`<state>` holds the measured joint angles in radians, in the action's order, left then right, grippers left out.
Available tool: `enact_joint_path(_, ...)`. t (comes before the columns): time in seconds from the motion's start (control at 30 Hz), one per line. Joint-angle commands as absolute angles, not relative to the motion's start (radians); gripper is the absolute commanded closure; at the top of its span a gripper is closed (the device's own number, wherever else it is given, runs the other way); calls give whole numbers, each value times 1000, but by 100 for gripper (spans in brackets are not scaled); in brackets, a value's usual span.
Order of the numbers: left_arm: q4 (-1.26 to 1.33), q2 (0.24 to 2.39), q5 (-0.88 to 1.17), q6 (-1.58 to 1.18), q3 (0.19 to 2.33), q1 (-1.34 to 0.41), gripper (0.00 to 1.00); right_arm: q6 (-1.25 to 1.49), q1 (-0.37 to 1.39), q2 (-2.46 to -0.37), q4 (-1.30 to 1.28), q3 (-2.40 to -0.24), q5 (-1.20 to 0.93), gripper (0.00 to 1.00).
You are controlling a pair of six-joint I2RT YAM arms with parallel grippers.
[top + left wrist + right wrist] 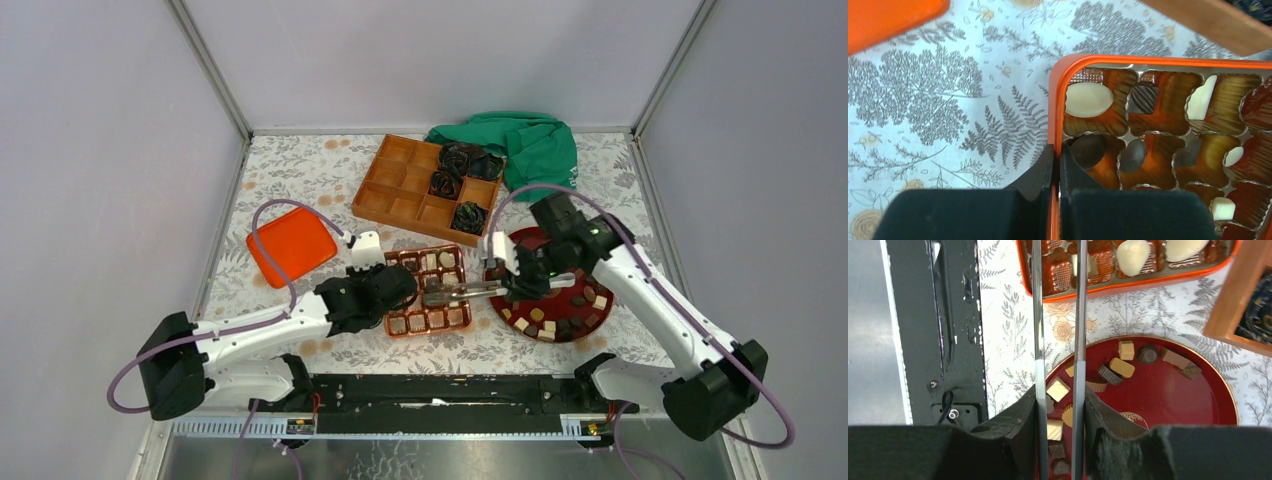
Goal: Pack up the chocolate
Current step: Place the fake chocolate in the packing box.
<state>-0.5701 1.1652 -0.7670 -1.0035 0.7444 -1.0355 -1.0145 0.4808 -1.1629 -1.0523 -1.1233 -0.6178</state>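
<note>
Starting at the right gripper (1060, 400): fingers narrow, squeezing a pair of metal tongs (1038, 315), blades near-parallel w/ a slim gap between. Long axis of the tongs straight out from the fingers toward the orange tray (1148, 282), crossing its near rim, tips cut off at the top edge of the wrist view. Small cream piece (1089, 264) showing right by one blade, just inside the tray. Gripped or merely lying in its cell: cannot tell.

Left gripper (1057, 155): fingers closed flat on the tray's left rim near a corner (steadying it, by the look of the pinch).

Inside the tray: chocolate (1089, 99) already in several cells, cream, dark and tan, w/ other cells bare. More loose pieces on the red plate (1173, 400), just beside the tray's right edge and directly under the right wrist, so right arm nearer by far.

Beyond the tray's far side: wooden box (400, 185) w/ black rosettes (455, 170), and a green cloth (530, 145). Orange lid (292, 243) off to the tray's left.

Probable next move: drop into a bare cell, then back to the plate.
</note>
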Motion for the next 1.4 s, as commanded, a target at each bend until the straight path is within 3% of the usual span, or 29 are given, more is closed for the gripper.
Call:
enact_joint_path(0.0,-577,1180,-707,-1120,778,-1017,100,-992,600,-1212,-996,-1161,-521,94)
enact_joint_path(0.23,-577,1203,-682,-1149,780,-1017,100,-931,682,-1275,-906,-1159,-451,93)
enact_joint_path(0.37,-577,1199,-680,-1155,770,-1014,100,-896,699,-1303,-864,-1149,-430,87)
enact_joint_path(0.63,-561,1202,-665,-1157,760,-1006,100,-876,734,-1330,-862,-1143,-403,57)
enact_joint_path(0.8,-554,1209,-661,-1152,755,-1001,100,-865,733,-1326,-881,-1152,-409,46)
enact_joint_path(1.0,-532,1215,-649,-1129,741,-981,100,-877,718,-1298,-978,-1183,-473,48)
enact_joint_path(1.17,-475,1220,-605,-1087,697,-925,100,-928,541,-1201,-1073,-1172,-623,50)
enact_joint_path(1.37,-403,1244,-547,-1032,655,-861,97,-897,376,-1093,-1057,-1096,-688,64)
